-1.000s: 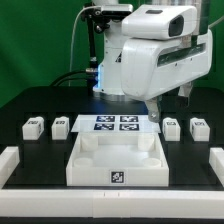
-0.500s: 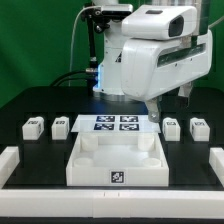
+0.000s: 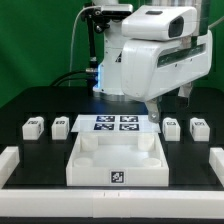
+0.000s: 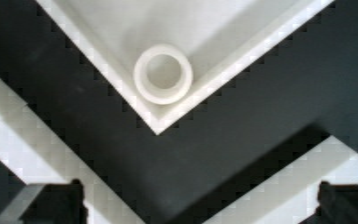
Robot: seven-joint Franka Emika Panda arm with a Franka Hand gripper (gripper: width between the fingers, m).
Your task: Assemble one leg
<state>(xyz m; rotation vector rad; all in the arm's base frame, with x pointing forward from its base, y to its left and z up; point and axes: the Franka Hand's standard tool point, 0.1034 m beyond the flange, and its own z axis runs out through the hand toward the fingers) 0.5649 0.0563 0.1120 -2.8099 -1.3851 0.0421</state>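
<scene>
Four legs, small white blocks with tags, stand on the black table: two at the exterior view's left (image 3: 33, 126) (image 3: 60, 126) and two at its right (image 3: 172, 127) (image 3: 197, 128). My gripper (image 4: 194, 208) is open and empty, its dark fingertips (image 4: 44, 202) far apart. It hangs above a corner of the large white tray-like piece (image 3: 150, 160). That corner, with a round socket (image 4: 162, 76), shows in the wrist view. No leg shows in the wrist view. In the exterior view the gripper is in plain view.
The marker board (image 3: 115, 124) lies behind the tray-like piece, between the two pairs of legs. Low white walls stand at the table's left (image 3: 9, 160), right (image 3: 215, 160) and front edges. A green backdrop is behind.
</scene>
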